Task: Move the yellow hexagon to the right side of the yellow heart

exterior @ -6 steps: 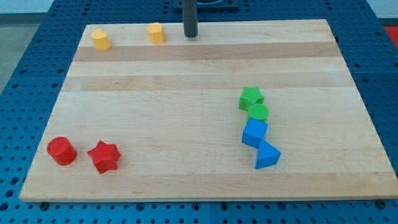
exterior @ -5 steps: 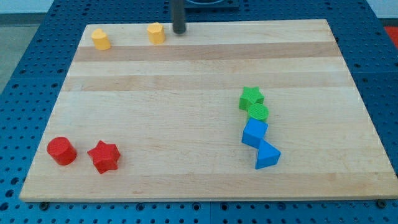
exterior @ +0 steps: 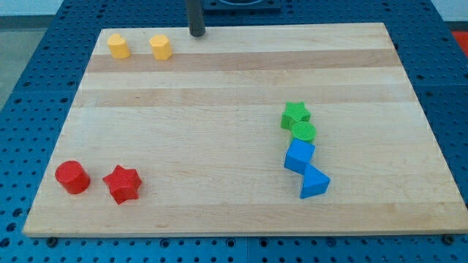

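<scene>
**Yellow hexagon nearly in place beside the heart**

Camera view: yellow hexagon [exterior: 161,47] sits near the tabletop's [exterior: 234,197] top-left corner, just right of the yellow heart [exterior: 118,46], small gap between, not touching. My tip [exterior: 196,33] stands up and right of the hexagon, apart from it. No hand on this rig, just a bare rod holding nothing. I judge the task essentially done; at most one small nudge left.

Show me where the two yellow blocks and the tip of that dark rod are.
Yellow heart [exterior: 118,46], camera view, on its front face.
Yellow hexagon [exterior: 161,47], camera view, on its front face.
My tip [exterior: 197,33], camera view, at the rod's lower end, right of the hexagon and apart from it.
</scene>
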You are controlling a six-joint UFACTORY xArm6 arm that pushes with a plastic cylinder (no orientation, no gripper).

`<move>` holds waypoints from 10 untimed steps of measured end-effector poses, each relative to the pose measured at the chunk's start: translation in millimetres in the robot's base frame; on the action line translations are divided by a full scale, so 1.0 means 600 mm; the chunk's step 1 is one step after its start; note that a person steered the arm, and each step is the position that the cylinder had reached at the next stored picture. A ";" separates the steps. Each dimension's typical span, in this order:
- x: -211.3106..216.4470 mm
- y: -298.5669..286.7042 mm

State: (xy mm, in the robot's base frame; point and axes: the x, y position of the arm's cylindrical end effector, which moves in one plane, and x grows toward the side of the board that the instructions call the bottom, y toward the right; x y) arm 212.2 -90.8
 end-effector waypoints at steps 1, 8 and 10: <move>0.038 -0.017; 0.093 -0.146; 0.100 -0.078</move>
State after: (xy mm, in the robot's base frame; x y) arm 272.2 -137.8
